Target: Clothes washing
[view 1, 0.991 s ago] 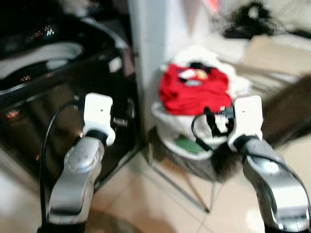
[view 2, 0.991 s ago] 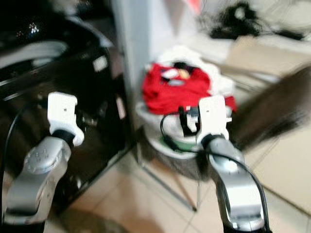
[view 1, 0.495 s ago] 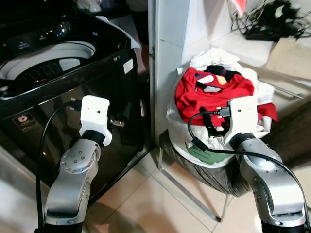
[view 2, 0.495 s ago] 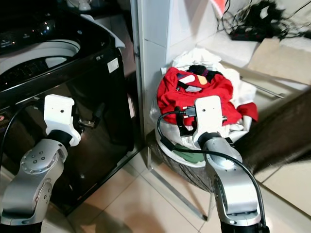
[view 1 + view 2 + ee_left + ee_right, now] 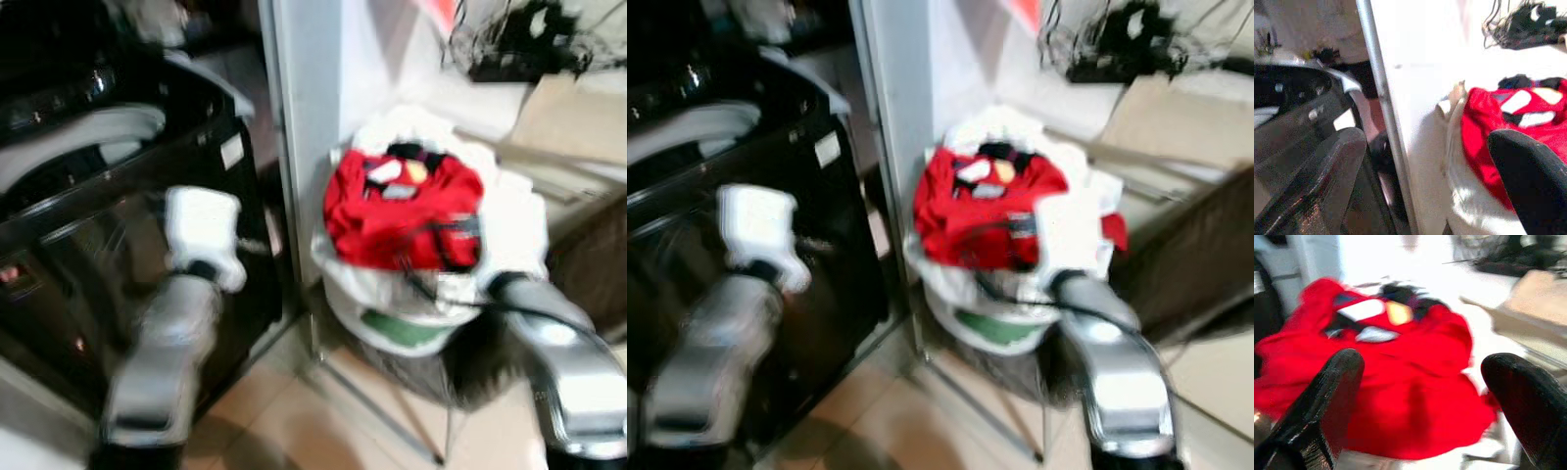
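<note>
Laundry corner, seen while the head views are blurred. Red garment with black, white and yellow patches (image 5: 404, 208) lies on top of a heap of white clothes (image 5: 509, 211); a green item (image 5: 397, 328) shows at the front of the heap, low down. The heap sits on a dark seat with a thin metal frame (image 5: 377, 406), just beside a white pillar (image 5: 304, 127) that rises from the beige tiled floor (image 5: 294, 421).

Black top-loading washing machine (image 5: 108, 196) stands on the far side of that pillar, to the robot's left, with a pale rim around its top opening.

Right gripper (image 5: 1422, 396) points level at the red garment, near its right edge; its two black fingers (image 5: 1322, 404) stand wide apart, with nothing between them. From the head views the silver right arm (image 5: 563, 357) reaches towards the front of the heap.

Left gripper (image 5: 1435, 176) is raised in front of the washing machine's dark front panel and points towards the pillar and the heap; its fingers (image 5: 1327, 176) are likewise spread wide and empty. The silver left arm (image 5: 171, 333) carries a white wrist block (image 5: 204, 230).

Behind the heap, a tangle of black cables (image 5: 514, 44) and a flat piece of tan cardboard (image 5: 573, 108) lie on a pale surface
</note>
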`<state>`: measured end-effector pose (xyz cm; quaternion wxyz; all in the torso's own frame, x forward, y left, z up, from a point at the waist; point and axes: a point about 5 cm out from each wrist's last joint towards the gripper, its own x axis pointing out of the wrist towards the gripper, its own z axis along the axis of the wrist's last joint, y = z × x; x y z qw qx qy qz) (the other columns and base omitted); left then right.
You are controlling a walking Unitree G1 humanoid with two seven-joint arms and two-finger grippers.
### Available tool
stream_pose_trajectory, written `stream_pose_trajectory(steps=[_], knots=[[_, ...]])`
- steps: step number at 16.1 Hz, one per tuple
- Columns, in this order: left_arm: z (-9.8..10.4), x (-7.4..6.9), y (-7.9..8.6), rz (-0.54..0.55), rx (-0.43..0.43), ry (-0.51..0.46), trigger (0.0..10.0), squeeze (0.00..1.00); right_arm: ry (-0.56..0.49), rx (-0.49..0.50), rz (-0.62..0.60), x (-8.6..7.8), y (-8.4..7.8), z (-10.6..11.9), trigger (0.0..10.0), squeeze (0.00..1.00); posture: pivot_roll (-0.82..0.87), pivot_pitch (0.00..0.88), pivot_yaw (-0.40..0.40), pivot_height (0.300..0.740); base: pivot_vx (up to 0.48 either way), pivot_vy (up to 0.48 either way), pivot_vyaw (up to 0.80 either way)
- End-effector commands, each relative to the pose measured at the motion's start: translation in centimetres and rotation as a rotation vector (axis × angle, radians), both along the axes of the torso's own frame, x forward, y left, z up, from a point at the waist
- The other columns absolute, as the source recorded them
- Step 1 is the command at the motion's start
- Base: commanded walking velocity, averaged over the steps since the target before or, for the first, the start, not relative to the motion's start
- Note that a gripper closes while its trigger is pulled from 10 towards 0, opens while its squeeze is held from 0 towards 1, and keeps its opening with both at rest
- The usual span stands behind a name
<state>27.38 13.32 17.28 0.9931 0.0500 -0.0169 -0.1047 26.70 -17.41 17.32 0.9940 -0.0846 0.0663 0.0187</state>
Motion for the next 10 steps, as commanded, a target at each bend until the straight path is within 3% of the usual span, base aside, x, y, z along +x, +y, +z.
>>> stream_pose_trajectory(steps=[1, 5, 10], knots=[[0.3, 0.1, 1.2, 0.038, 0.018, -0.007, 10.0, 0.0, -0.024, 0.02, 0.039, 0.1, 1.1, 0.5, 10.0, 0.0, -0.09, 0.0, 0.044, 0.74, 0.315, 0.0, -0.8], [0.3, 0.3, 1.0, 0.022, 0.017, -0.01, 10.0, 0.0, -0.024, 0.025, 0.034, -0.1, 1.1, 0.4, 10.0, 0.0, -0.1, 0.0, 0.056, 0.74, 0.317, 0.0, -0.7], [0.1, 0.8, 0.2, -0.004, -0.009, -0.008, 10.0, 0.0, -0.02, 0.019, 0.046, -0.4, 1.3, 0.3, 10.0, 0.0, -0.11, 0.0, 0.058, 0.74, 0.24, 0.0, 0.0]])
